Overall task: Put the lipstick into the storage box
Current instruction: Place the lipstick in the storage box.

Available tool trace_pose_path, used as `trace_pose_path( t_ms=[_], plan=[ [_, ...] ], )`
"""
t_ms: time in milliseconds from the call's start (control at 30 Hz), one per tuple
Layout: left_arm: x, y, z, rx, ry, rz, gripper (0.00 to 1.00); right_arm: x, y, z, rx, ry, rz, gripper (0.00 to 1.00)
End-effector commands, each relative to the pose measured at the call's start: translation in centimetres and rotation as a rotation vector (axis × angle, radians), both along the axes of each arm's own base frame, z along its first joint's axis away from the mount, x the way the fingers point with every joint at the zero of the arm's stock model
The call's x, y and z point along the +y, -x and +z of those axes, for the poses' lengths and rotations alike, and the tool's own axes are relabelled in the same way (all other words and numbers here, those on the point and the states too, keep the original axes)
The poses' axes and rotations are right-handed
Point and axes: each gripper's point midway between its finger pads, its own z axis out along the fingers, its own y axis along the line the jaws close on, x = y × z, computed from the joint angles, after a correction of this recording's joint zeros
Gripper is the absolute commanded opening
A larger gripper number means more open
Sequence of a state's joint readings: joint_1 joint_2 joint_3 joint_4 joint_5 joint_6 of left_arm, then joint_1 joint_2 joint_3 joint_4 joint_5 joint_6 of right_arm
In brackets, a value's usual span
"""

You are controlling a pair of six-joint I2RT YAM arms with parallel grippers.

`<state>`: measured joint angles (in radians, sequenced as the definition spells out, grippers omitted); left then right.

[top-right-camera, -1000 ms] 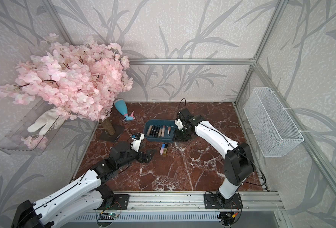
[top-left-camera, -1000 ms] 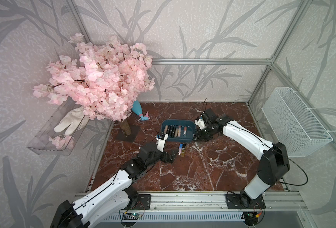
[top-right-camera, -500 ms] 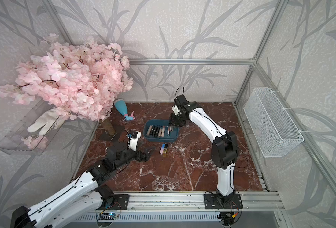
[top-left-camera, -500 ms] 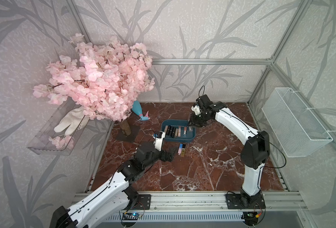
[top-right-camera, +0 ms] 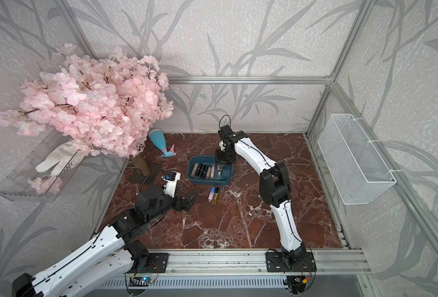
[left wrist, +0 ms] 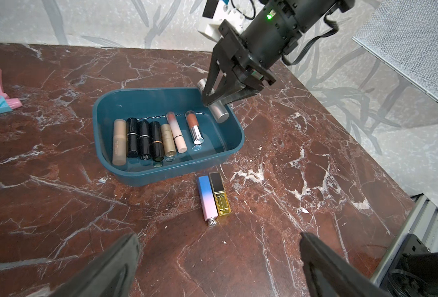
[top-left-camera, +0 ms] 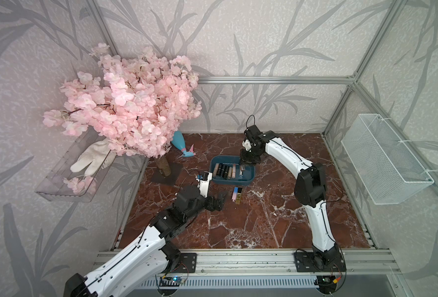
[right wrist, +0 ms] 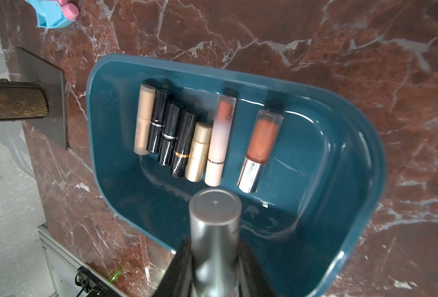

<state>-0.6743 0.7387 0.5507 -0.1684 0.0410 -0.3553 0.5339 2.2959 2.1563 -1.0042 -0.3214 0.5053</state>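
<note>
Right hand grips silver lipstick over storage box; left hand wide

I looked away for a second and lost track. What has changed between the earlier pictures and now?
The right end effector, shut on the silver lipstick, swung in from beside the right end of the storage box to above its interior. Nothing was let go. The left end effector stayed open and barely moved. The blue-pink lipstick and gold lipstick stayed on the table.
</note>
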Motion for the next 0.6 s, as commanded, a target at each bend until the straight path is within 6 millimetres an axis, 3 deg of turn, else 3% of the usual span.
trace_pose_path(
  t_ms=[0, 300, 567],
  plan=[
    [0.6, 0.0, 1.4, -0.019, 0.007, 0.031, 1.0, 0.2, -0.1, -1.1, 0.025, 0.053, -0.002, 0.26],
    [2.0, 0.3, 1.1, -0.02, -0.024, 0.066, 1.0, 1.4, -1.3, -3.8, 0.027, 0.132, -0.017, 0.26],
    [2.3, 0.3, 1.3, -0.022, -0.04, 0.064, 1.0, 0.7, -1.6, -6.0, 0.043, 0.201, -0.062, 0.27]
  ],
)
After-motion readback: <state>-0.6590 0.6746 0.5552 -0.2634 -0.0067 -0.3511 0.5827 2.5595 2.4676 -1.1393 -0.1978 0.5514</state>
